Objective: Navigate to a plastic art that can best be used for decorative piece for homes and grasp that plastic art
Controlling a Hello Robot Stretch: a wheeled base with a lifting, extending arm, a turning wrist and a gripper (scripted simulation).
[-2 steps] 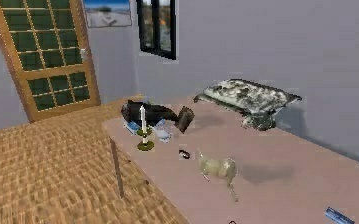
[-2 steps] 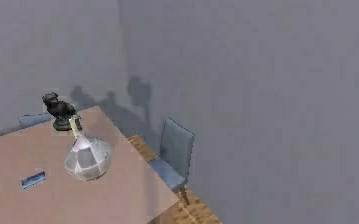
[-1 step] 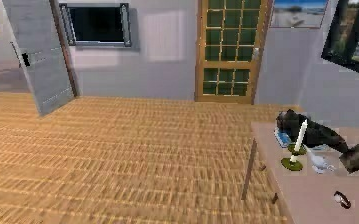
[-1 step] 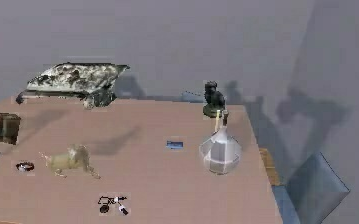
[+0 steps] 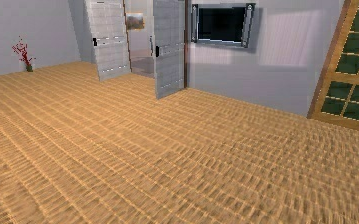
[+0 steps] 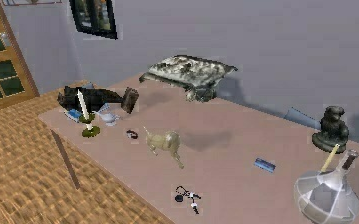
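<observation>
Several small things lie spread over a long pinkish table [image 6: 227,130] in the arm side view. Near its middle stands a small tan four-legged figure [image 6: 163,143], upright and apart from the rest. It is perhaps the plastic art, though at this size its make is unsure.

Toward the table's left end a white candle [image 6: 82,103] rises from a green holder, with a dark heap [image 6: 95,96] just behind it, a pale bowl [image 6: 107,117] beside it and a small dark frame [image 6: 131,99] near. At the far edge rests an ornate grey tray [image 6: 187,72]. Close to the near edge lies a bunch of keys [image 6: 188,195], and to the right a small blue flat thing [image 6: 264,165]. At the right end are a dark statue [image 6: 333,124] and, nearer, a clear glass flask [image 6: 325,192].

The forward view looks over a wooden floor [image 5: 137,150] toward grey doors [image 5: 109,38], a wall television [image 5: 223,24], a red plant [image 5: 25,55] at the left wall and a glazed wooden door [image 5: 349,70] at the right.

How the jaws stand I cannot tell.
</observation>
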